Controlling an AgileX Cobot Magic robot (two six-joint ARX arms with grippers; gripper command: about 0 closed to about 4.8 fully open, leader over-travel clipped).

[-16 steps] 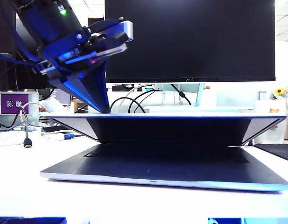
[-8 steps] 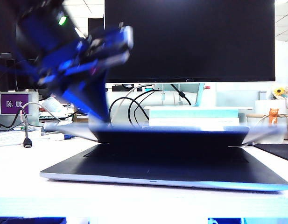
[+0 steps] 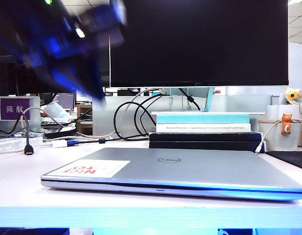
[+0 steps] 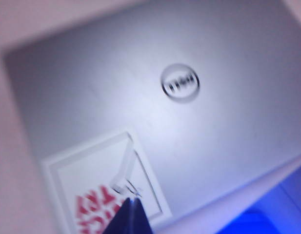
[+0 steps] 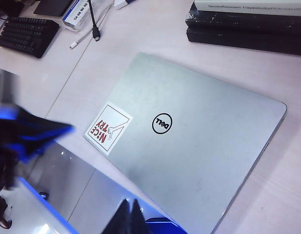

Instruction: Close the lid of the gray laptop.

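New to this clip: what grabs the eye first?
The gray laptop lies at the table's front with its lid shut flat, red-and-white sticker near its left corner. The left tool is a blue blur above the laptop's left rear. Behind stands a big black monitor.

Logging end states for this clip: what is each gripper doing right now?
Left gripper: fingertips together, shut, holding nothing, above the closed lid.
Right gripper: fingertips together, shut, empty, in front of the laptop.
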